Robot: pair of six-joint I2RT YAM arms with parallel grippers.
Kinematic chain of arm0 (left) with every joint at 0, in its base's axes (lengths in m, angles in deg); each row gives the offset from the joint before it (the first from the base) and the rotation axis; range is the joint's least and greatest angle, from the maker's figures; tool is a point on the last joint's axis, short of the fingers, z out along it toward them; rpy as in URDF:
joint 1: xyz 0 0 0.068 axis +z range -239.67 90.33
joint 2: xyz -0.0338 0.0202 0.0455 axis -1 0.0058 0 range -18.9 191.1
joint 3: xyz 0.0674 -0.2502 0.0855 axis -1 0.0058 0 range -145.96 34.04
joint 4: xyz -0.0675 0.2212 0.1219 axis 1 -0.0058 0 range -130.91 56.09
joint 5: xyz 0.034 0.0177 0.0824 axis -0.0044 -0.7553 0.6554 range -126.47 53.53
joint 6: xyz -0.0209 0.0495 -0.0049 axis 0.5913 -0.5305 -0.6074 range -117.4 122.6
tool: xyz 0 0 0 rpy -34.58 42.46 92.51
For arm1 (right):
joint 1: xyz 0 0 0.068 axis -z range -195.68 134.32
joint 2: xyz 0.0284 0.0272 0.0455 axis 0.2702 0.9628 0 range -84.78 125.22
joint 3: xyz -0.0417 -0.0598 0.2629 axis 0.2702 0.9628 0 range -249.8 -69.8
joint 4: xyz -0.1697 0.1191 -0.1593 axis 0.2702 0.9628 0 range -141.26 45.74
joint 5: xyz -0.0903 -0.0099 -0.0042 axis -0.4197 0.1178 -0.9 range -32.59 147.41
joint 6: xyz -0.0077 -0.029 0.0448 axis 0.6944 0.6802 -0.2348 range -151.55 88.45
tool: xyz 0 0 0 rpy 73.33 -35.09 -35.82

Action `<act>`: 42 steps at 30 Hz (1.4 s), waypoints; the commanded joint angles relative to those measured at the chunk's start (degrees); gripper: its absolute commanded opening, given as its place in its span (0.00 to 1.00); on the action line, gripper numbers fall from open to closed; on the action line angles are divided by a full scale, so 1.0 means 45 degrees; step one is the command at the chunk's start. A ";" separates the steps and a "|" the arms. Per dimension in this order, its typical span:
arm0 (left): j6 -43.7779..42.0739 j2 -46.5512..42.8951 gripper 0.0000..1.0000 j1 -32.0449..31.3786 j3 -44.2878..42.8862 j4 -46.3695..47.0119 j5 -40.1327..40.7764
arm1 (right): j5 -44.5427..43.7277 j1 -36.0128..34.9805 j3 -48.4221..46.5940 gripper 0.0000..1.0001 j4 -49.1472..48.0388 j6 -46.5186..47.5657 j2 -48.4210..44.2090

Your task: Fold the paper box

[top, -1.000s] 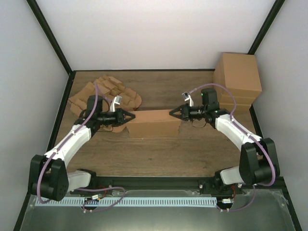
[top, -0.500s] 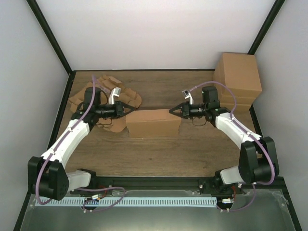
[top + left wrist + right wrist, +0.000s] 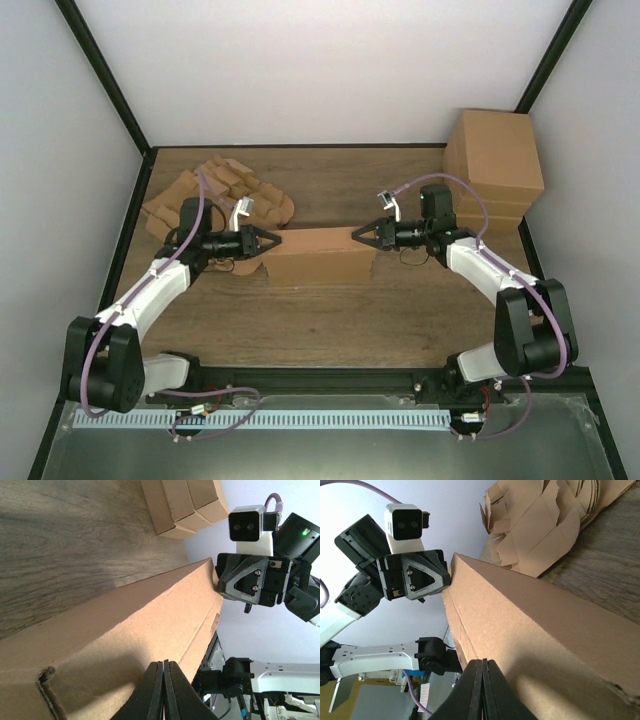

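Paper box (image 3: 320, 257) stands closed in the middle of the table (image 3: 330, 320), between our two arms. Our left gripper (image 3: 277, 240), fingers pressed flat together, touches its left end. Our right gripper (image 3: 355, 235), likewise pinched together, touches its right end.

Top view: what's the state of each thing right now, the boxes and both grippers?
paper box: folded shut, lying between the two grippers.
left gripper: jaws shut, holding nothing, tip at the box's left end.
right gripper: jaws shut, holding nothing, tip at the box's right end.
stack of boxes: upright, far right corner.
heap of blanks: unfolded, far left.
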 commanded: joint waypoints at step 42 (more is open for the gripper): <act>0.5967 -0.6407 1.00 -0.0847 0.4813 -0.1494 0.4383 | -0.5652 -0.0033 0.1341 0.80 0.5390 0.2521 -0.3140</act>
